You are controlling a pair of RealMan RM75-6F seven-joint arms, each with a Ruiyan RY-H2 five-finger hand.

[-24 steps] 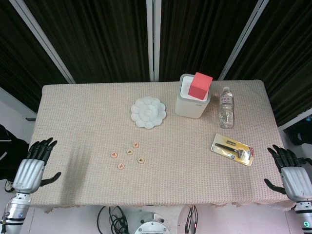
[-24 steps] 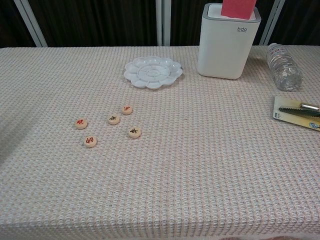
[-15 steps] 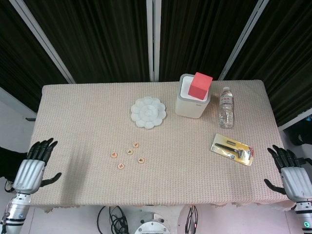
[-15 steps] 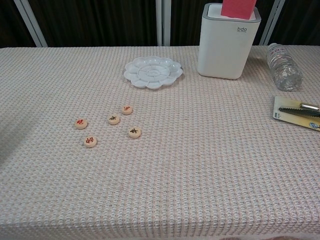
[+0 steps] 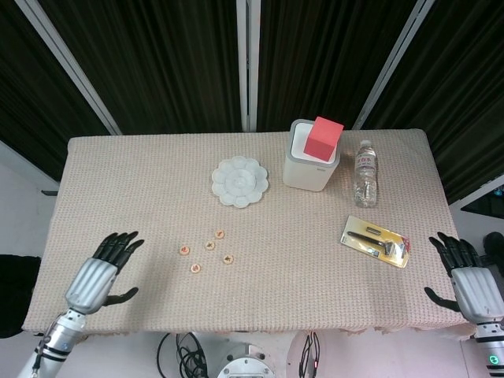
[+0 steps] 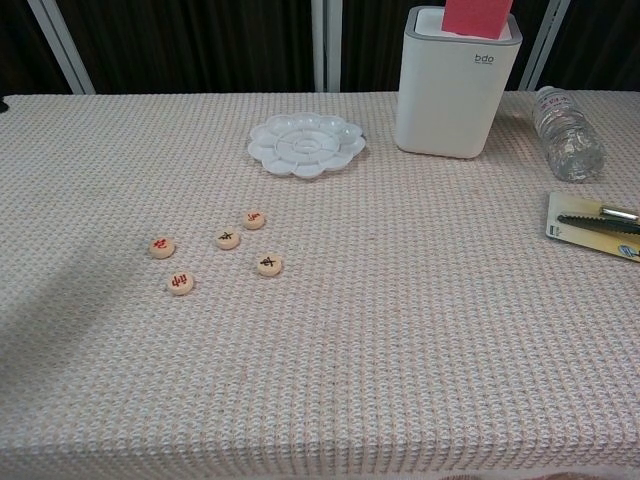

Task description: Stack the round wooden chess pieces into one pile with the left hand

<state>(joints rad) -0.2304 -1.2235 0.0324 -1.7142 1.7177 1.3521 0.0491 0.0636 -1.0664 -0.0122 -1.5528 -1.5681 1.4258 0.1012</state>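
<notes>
In the head view we see the table point(image 5: 142, 181) under a woven cloth. Five pieces point(image 5: 209, 246) lie flat and apart from one another, a loose cluster a little toward 7 o'clock of the table's middle; none sits on another. Our left hand point(image 5: 98, 276) is above the cloth at 9 o'clock of the pieces, well apart from them, fingers spread and holding nothing. Our right hand point(image 5: 465, 274) is off the table's edge at 4 o'clock, fingers apart as well, empty. At 12 o'clock of the pieces is a white palette point(image 5: 239, 181). At 3 o'clock of the palette stands a white bin point(image 5: 309, 168) with a red block point(image 5: 323, 138) sticking out of its top. Just beside the bin, at its 3 o'clock, a bottle point(image 5: 365, 173) lies on its side. At 5 o'clock of the bottle is a yellow card point(image 5: 376, 242) with a dark tool on it.

In the chest view neither hand shows. The pieces point(image 6: 227, 240) lie left of centre, three marked red and two marked black. The palette point(image 6: 306, 144) is at their 1 o'clock, the bin point(image 6: 456, 90) at 3 o'clock of the palette with the block point(image 6: 477, 16) in it. The bottle point(image 6: 566, 135) and the card point(image 6: 592, 226) are at the right edge.
</notes>
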